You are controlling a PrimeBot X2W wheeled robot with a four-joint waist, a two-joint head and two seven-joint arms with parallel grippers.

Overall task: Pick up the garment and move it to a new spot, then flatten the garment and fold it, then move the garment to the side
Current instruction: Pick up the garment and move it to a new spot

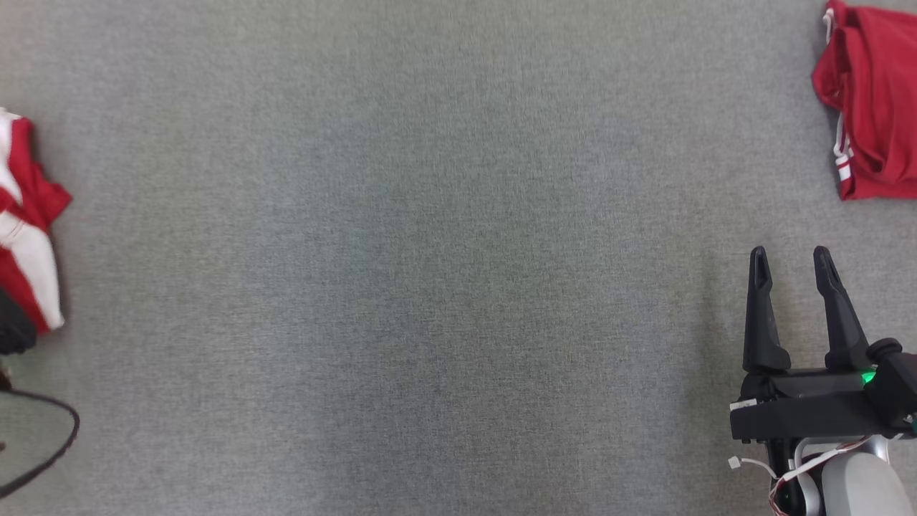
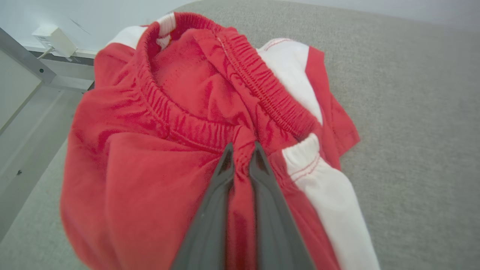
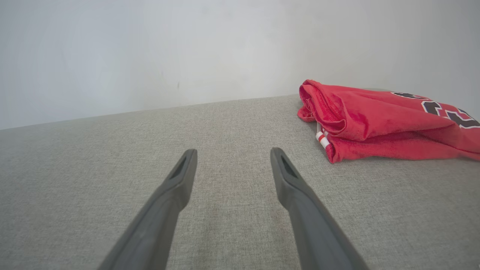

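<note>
1. Plainly, the step in hand looked like the pick-up. The left gripper (image 2: 242,147) was clamped on a thin ridge of red cloth just below the elastic waistband of the shorts (image 2: 150,161), with its two fingers almost together.
2. To do this well, I judged the lift should go straight up and slowly. Only a narrow fold was pinched, and it could slip out if jerked.
3. Once the whole heap hung free, it would make sense to carry it toward the bare middle of the gray surface (image 1: 430,287), where there was room to spread it.
4. The right gripper (image 1: 790,252) stood open and held nothing at the lower right of the head view. It was still too far from the shorts to take a second corner for the flattening.
5. The shorts (image 1: 29,229) lay at the far left edge of the head view, at mid-height, cut off by the frame.
6. They were a crumpled mound, red with broad white side panels. The gathered waistband gaped open toward the top of the left wrist view, and the cloth looked soft and would likely sag when raised.
7. A folded red garment (image 1: 870,100) sat at the upper right of the head view, well apart from the shorts, and was best left alone.
</note>
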